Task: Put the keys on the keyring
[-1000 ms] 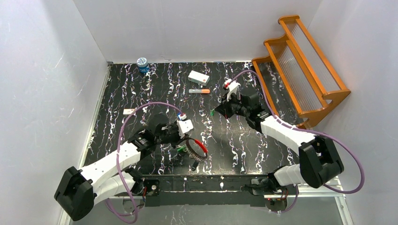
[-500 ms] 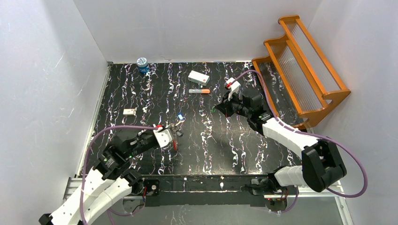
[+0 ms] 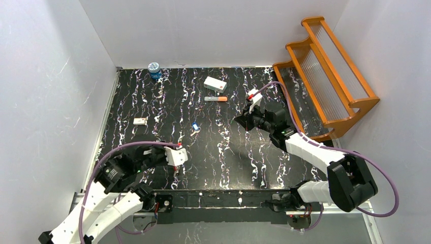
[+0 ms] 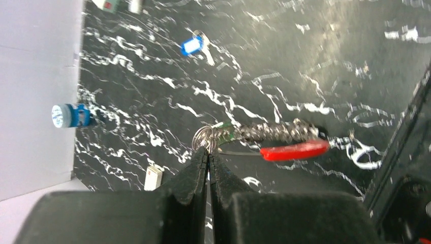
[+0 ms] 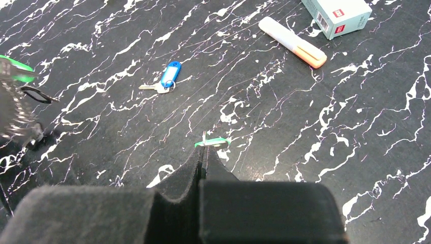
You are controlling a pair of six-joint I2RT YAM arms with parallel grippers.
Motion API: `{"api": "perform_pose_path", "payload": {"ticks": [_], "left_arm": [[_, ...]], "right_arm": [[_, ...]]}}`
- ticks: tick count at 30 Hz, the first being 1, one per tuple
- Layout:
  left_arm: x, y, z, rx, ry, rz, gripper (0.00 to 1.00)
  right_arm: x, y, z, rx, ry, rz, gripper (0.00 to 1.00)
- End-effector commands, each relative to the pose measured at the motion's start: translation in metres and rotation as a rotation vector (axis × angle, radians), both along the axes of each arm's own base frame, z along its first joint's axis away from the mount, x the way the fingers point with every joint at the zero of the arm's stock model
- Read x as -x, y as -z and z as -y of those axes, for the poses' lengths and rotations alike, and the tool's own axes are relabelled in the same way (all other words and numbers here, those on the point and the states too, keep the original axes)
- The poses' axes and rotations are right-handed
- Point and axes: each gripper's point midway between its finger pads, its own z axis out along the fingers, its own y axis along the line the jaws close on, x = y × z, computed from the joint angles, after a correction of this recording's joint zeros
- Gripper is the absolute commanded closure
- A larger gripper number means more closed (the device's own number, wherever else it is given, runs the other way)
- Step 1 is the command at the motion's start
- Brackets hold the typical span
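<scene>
No key seems threaded yet: the left gripper (image 4: 208, 153) pinches the keyring (image 4: 277, 134), the right gripper (image 5: 204, 151) pinches the green key (image 5: 214, 142), and the blue key (image 5: 169, 75) lies loose between.

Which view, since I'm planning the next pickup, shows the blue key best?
The right wrist view: the blue key is sharp and unobstructed, its blue head and silver blade both plain. The left wrist view shows the key blurred near the top edge; the top view shows only a small blue speck.
</scene>
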Motion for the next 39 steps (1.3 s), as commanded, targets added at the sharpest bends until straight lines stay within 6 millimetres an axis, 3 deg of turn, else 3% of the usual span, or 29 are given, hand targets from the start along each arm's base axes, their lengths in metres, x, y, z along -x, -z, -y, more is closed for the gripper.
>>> {"api": "perform_pose_path", "payload": {"ticks": [1,4,12,20,31,39], "left_arm": [[0.005,0.021,-0.009,-0.176,0.065,-0.078,1.00],[0.001,0.032,0.008,-0.169,0.117,-0.118,1.00],[-0.010,0.053,0.081,0.077,0.245,-0.218,1.00],[-0.014,0.076,0.124,0.282,0.256,-0.339,1.00],[-0.028,0.083,0.138,0.537,0.083,-0.403,1.00],[-0.026,0.090,0.138,0.635,0.034,-0.421,1.00]], "right_arm": [[-0.001,-0.021,-0.002,-0.044,-0.012,0.066,0.99],[0.000,-0.018,-0.003,-0.046,-0.015,0.054,0.99],[0.008,-0.014,-0.002,-0.042,-0.035,0.043,0.99],[0.016,-0.016,0.002,-0.046,-0.047,0.069,0.99],[0.040,-0.015,-0.007,-0.056,-0.163,-0.012,0.99],[0.066,0.007,-0.021,-0.011,-0.360,-0.150,0.99]]}}
